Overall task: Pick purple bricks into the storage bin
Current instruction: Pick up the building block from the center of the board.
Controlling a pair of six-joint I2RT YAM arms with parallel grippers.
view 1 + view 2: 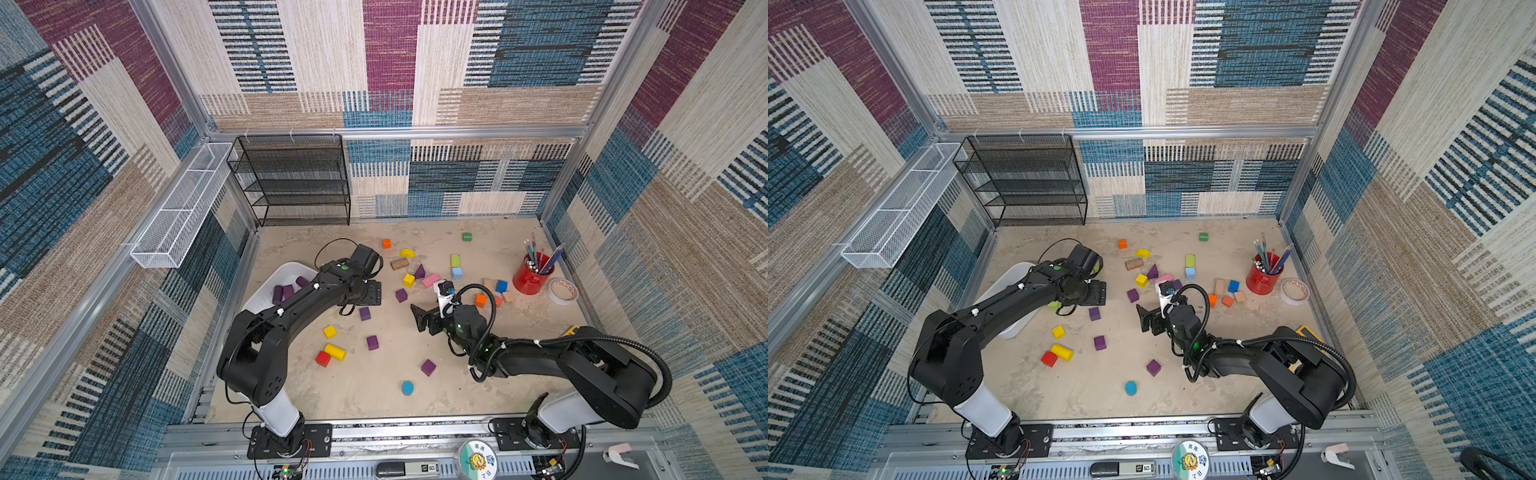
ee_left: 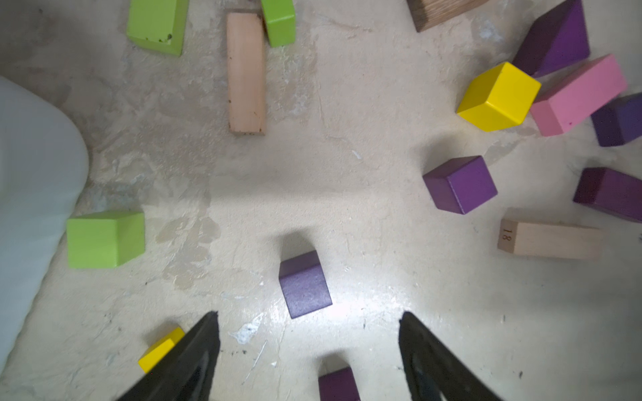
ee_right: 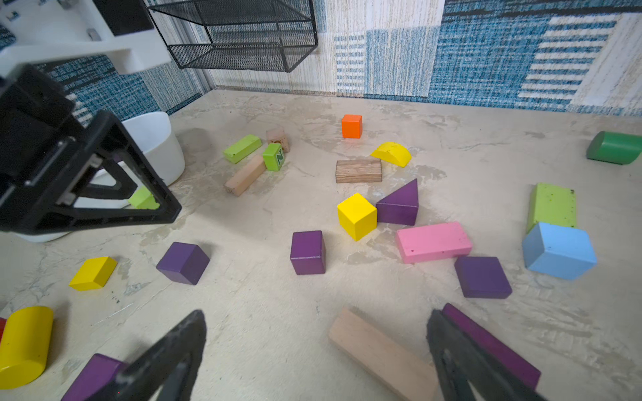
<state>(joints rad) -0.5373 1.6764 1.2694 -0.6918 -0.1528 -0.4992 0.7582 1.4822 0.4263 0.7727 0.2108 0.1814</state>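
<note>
the small dark-purple wooden cube (image 2: 305, 284), judged light and rigid, is best pinched across flat faces by the spread left gripper (image 2: 309, 312).

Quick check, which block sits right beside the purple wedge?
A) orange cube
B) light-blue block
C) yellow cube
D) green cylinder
C: in the right wrist view the yellow cube sits directly beside the purple wedge, with no visible gap between them; the other three lie well apart from it.
</note>
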